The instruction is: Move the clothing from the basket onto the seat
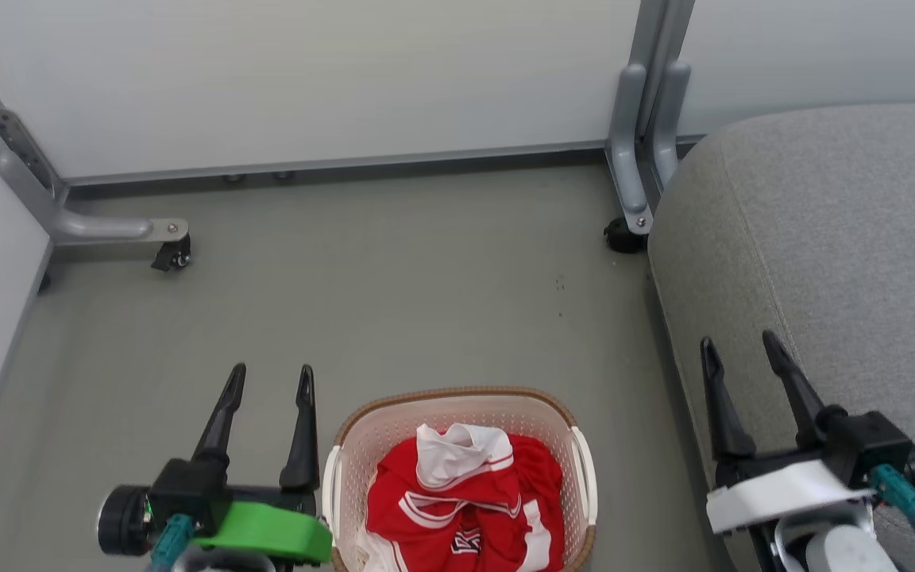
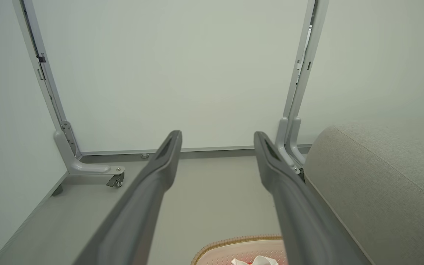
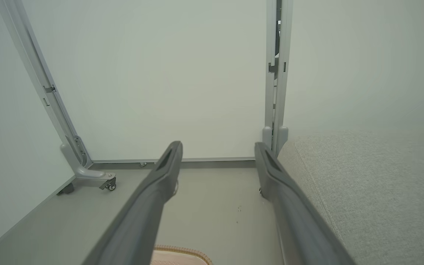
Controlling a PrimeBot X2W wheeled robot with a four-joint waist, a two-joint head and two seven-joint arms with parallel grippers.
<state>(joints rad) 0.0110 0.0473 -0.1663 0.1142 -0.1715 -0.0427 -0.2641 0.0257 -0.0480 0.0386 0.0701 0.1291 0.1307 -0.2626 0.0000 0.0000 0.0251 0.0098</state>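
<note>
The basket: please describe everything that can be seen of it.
The basket is small, of cream-white plastic as it looks, with walls full of small holes, a brown woven rim and white handles at its left and right sides. It stands upright on the grey floor, left of the seat and apart from it. Red and white clothing lies crumpled inside. Its near end is cut off by the picture's edge.

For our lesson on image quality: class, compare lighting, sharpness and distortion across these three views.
Head view: even soft light, clothing crisp, no hard shadows. Left wrist view: wide-angle lens splays the partition posts; left gripper looms large. Right wrist view: hazy, the seat washed out.
</note>
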